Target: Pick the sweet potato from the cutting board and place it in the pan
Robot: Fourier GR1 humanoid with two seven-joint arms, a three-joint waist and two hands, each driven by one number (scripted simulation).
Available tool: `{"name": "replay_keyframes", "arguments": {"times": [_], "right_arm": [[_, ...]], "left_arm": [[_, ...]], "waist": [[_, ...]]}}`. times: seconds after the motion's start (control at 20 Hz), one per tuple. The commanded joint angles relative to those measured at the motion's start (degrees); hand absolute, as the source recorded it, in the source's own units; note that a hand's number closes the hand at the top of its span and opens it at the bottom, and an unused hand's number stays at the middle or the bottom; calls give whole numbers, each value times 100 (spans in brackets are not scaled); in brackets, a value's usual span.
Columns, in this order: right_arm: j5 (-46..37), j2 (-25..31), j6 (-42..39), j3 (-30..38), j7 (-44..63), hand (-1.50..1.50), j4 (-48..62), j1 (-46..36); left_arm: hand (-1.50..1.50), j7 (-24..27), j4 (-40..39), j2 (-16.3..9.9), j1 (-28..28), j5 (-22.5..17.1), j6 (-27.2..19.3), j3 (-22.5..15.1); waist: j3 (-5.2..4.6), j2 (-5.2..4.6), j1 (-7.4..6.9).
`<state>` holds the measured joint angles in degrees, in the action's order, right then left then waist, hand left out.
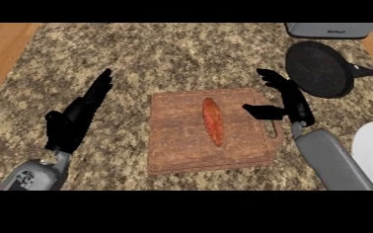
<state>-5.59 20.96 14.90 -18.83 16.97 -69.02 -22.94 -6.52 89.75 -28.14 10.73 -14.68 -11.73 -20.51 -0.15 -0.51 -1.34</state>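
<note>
The sweet potato lies lengthwise near the middle of the cutting board, long and orange-red, with nothing touching it. Nothing of the task is done so far as the view shows: the vegetable has not been lifted and the pan holds nothing.

The board sits flat on the speckled table, with a small handle loop at its right edge. The robot's right hand is over that right edge, released, its thumb pointing left toward the sweet potato and its fingers stretched up and away; it is near the vegetable but apart from it, grasping nothing. Whether it is at the board's height or above it cannot be told from this steep view.

The dark round pan rests beyond the board's upper right corner, its handle running off to the right. A grey appliance shows at the top right edge, and part of a white object at the right edge.

The left hand shows at the left of the view, well apart from the board, fingers straight and up, resting.

What is left appears to be everything: close round the sweet potato, lift it, carry it to the upper right and set it in the pan.
</note>
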Motion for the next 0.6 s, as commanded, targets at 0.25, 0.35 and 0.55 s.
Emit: {"name": "replay_keyframes", "arguments": {"times": [0.25, 0.35, 0.55], "right_arm": [[-810, -210, -876, -869, 1536, -150, 156, -647], [-942, -48, -1399, -974, 2066, -150, 373, -1251], [-602, -80, -2726, -1025, 2904, -150, 557, -2044]], "left_arm": [[0, 91, -223, -26, 6, 164, 295, 248], [0, -106, -62, -41, 72, 107, 273, 282], [0, -35, -259, 113, 130, 173, 306, 237]], "waist": [[5, 62, 100], [3, 63, 12], [2, 49, 26]]}}
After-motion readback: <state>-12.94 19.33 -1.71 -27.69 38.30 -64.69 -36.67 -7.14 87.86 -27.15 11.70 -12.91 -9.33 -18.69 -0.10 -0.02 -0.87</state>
